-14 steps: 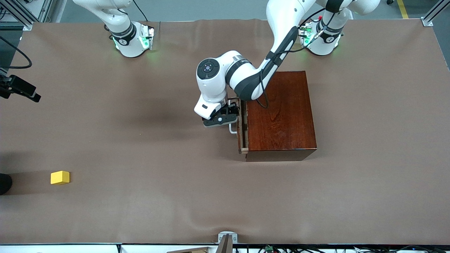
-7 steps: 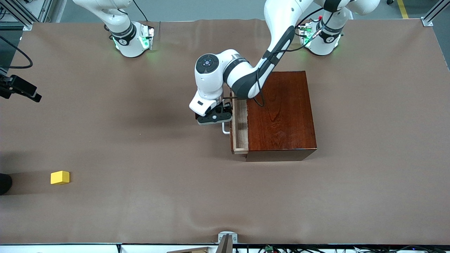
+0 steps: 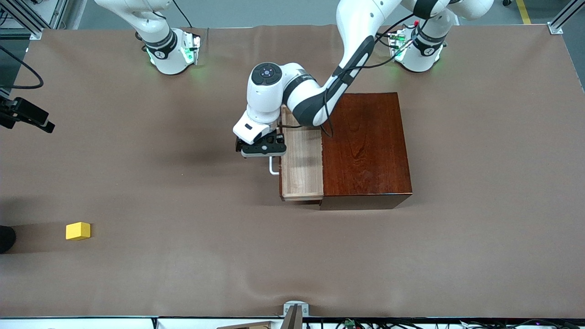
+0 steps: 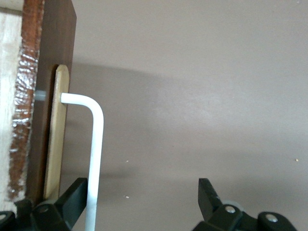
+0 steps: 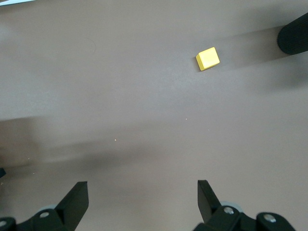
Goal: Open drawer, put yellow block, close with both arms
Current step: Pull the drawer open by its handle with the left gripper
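Observation:
The drawer [image 3: 301, 164] is pulled partway out of the mahogany box [image 3: 365, 146], and its plywood tray is bare. My left gripper [image 3: 260, 148] is at the white handle [image 3: 273, 167]. In the left wrist view the gripper [image 4: 143, 202] is open wide, with the handle [image 4: 96, 159] between the fingers, close against one of them, in front of the dark drawer front [image 4: 55, 72]. The yellow block [image 3: 77, 230] lies on the table near the right arm's end. My right gripper [image 5: 143, 199] is open and empty high over bare table, with the block [image 5: 207, 58] well off from it.
A black round object [image 3: 5, 238] sits at the table's edge beside the yellow block and also shows in the right wrist view [image 5: 293, 33]. A black device [image 3: 27, 116] juts in over the same end. The brown mat [image 3: 183, 205] covers the table.
The drawer has slid out of the box from a narrow gap to well open. My left gripper moved with the handle toward the right arm's end. The yellow block has not moved.

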`<control>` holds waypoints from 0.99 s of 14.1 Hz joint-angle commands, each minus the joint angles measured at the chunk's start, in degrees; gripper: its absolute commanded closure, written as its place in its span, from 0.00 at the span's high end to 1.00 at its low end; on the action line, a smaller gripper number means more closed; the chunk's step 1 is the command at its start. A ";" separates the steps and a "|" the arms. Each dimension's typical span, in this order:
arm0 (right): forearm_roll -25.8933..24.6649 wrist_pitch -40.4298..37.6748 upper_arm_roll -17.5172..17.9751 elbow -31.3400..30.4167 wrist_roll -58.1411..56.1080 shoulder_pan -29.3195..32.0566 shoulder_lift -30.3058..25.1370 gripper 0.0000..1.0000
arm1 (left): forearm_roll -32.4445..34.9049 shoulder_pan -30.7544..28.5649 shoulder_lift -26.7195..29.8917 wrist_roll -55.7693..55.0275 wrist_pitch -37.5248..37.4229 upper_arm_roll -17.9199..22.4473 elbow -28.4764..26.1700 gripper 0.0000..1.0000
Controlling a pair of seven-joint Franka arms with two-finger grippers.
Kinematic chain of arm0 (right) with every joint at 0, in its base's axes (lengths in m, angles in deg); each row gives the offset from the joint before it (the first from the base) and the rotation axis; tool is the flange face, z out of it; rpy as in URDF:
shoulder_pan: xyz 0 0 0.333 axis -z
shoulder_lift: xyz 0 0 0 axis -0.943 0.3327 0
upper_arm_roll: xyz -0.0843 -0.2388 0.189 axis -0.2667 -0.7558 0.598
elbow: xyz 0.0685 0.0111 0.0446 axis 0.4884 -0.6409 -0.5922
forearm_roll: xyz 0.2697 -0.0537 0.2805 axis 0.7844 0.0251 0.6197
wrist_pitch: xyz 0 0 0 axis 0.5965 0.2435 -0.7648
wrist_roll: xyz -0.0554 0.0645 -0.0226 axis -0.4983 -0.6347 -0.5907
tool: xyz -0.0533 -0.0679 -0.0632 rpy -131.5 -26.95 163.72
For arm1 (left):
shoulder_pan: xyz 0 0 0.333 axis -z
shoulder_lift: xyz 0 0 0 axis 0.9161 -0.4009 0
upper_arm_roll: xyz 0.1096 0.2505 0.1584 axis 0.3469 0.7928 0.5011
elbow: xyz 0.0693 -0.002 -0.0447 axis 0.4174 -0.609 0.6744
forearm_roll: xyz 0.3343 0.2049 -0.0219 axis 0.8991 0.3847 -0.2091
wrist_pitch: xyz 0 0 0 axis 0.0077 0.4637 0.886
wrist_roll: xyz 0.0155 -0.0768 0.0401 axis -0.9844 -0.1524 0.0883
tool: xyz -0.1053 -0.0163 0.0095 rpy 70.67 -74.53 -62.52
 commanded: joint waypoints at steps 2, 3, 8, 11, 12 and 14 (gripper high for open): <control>-0.44 -0.13 0.35 0.65 -0.55 0.29 0.01 1.00 | -0.98 0.77 -1.93 -0.47 1.21 0.24 3.13 1.00; -0.53 -0.13 0.35 0.65 -0.55 0.29 0.01 1.00 | -0.98 0.77 -1.67 -0.47 1.21 0.33 3.13 1.00; -0.53 -0.13 0.35 0.65 -0.91 0.20 0.10 1.00 | -0.98 0.50 -0.88 -0.74 0.68 0.33 3.13 1.00; -0.53 -0.04 0.44 0.65 -0.99 0.11 0.19 1.00 | -0.98 0.50 -0.61 -0.91 0.59 0.16 3.13 1.00; -0.62 -0.04 0.35 0.65 -1.43 0.11 0.54 1.00 | -0.98 0.33 -0.44 -1.52 0.59 0.16 3.13 1.00; -1.05 0.31 0.26 0.74 -5.01 1.08 1.85 1.00 | -0.98 0.06 0.35 -3.54 0.59 0.24 3.13 1.00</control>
